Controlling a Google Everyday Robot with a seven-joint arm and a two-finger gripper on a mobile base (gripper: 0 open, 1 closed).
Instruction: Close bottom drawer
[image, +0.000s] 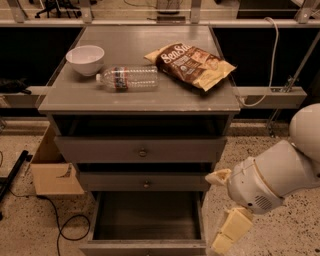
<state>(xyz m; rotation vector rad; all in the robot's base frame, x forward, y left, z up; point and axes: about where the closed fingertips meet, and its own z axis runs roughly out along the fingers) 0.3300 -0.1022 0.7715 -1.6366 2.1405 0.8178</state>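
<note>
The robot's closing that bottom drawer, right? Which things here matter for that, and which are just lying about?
For the job: bottom drawer, pulled out; gripper, open, by the drawer's right side.
Just lying about: bowl, water bottle and snack bag on top; cardboard box on the floor.

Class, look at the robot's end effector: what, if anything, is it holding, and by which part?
Nothing is held. The end effector hangs open just right of the pulled-out grey wooden bottom drawer, with nothing between its fingers.
</note>
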